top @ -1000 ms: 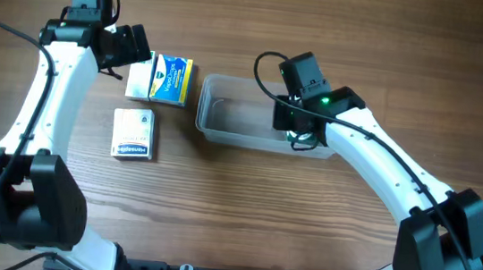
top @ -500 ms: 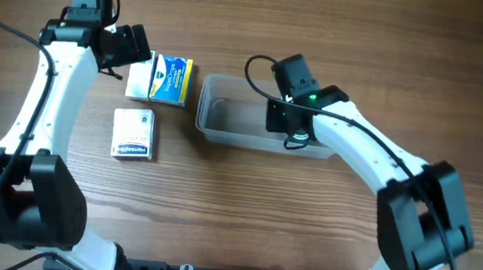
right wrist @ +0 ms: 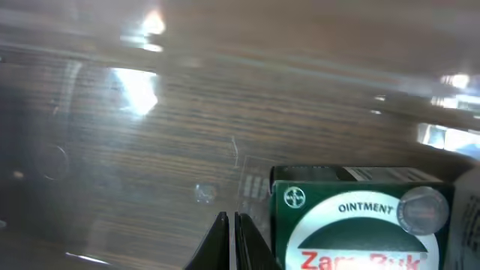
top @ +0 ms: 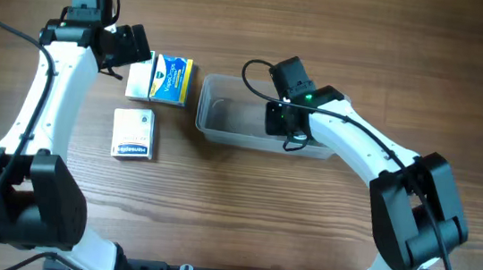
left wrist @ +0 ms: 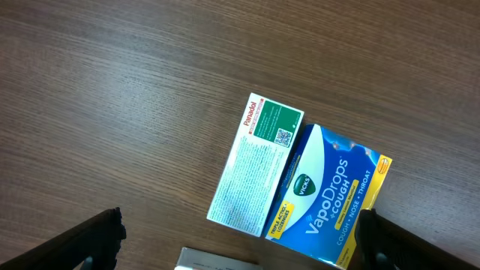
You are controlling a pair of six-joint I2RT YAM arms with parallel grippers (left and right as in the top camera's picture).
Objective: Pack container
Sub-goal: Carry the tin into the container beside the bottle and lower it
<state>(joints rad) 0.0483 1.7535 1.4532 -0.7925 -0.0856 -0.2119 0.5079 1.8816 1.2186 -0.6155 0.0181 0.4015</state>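
The container, a clear rectangular tub, lies at the table's middle. My right gripper reaches down inside it. In the right wrist view its fingers are shut together with nothing between them. A green ointment box lies on the tub floor just to their right. Over at the far left my left gripper is open. It hovers above a white Panadol box and a blue VapoDrops box, and its fingertips are spread wide above them without touching.
A third white box lies on the wood in front of the other two; its edge shows low in the left wrist view. The white box and the blue box sit side by side left of the tub.
My right gripper has shifted a little to the left inside the tub, still shut. The left arm and the boxes have not moved.
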